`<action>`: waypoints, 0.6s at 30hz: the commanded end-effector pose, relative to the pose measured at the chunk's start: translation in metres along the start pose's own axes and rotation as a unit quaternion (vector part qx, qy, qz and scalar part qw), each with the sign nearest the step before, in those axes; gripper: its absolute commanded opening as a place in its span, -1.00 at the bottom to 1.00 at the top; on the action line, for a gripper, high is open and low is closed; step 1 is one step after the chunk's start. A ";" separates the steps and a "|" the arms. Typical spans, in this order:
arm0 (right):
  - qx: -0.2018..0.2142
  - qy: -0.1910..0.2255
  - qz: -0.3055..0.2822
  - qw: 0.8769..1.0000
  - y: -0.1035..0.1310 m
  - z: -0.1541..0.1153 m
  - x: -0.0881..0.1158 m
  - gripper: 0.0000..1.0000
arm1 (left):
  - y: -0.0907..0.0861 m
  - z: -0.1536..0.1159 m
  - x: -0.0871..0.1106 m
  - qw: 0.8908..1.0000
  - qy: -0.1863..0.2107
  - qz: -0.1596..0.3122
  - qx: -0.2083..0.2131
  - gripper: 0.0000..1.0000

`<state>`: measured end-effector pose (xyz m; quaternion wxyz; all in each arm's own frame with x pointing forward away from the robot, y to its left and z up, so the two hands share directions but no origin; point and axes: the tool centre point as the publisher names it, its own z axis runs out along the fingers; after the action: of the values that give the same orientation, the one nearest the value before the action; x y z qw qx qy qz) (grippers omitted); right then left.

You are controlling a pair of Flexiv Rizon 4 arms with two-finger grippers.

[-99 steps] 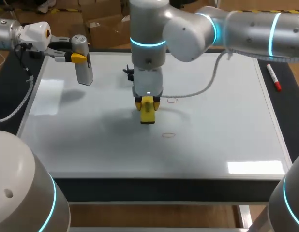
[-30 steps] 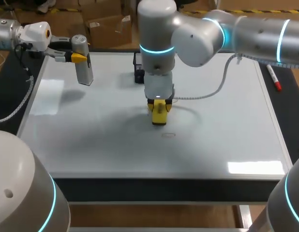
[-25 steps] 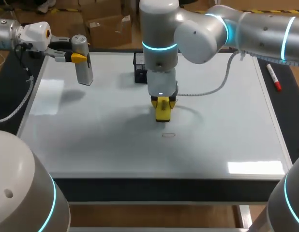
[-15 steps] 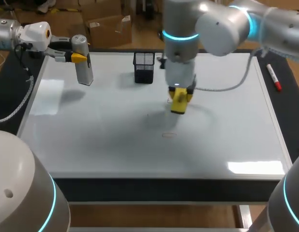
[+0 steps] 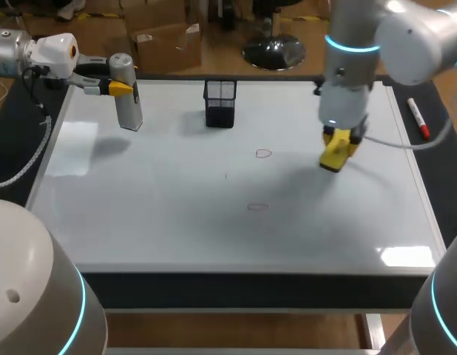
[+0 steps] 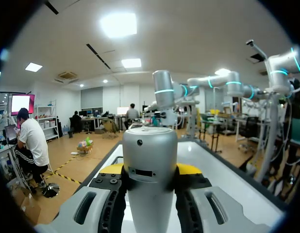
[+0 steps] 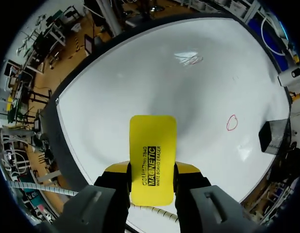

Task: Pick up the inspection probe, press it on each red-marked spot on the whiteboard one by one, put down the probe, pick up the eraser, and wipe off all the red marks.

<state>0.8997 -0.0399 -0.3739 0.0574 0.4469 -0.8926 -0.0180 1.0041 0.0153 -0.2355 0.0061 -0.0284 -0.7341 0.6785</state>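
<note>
Nearest the front edge of the whiteboard [image 5: 140, 222], a faint red mark [image 5: 257, 207] is seen from the head view, with a clearer red mark [image 5: 263, 154] farther back. To its right the right hand [image 5: 338, 148] is pointed down at the board, and its wrist view shows both fingers closed on the sides of the yellow eraser [image 7: 152, 145]. Farther back a black mesh holder [image 5: 219, 103] stands upright, and at the far left the probe [image 5: 128, 103] is held upright above the board, clamped in the left hand [image 5: 119, 88], whose arm is brought in level from the side.
</note>
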 end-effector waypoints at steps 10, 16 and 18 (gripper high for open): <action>-0.008 -0.058 0.053 0.997 -0.020 0.006 0.085 -1.00 | -0.001 -0.001 -0.001 1.000 0.001 -0.001 0.000 -1.00; -0.009 -0.059 0.054 0.997 -0.021 0.007 0.089 -1.00 | -0.001 -0.001 -0.001 1.000 0.001 -0.001 0.000 -1.00; -0.009 -0.059 0.054 0.997 -0.021 0.007 0.089 -1.00 | -0.001 -0.001 -0.001 1.000 0.001 -0.001 0.000 -1.00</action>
<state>0.8685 -0.1192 -0.3763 0.0306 0.3948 -0.9173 -0.0427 1.0041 0.0153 -0.2355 0.0061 -0.0284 -0.7341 0.6785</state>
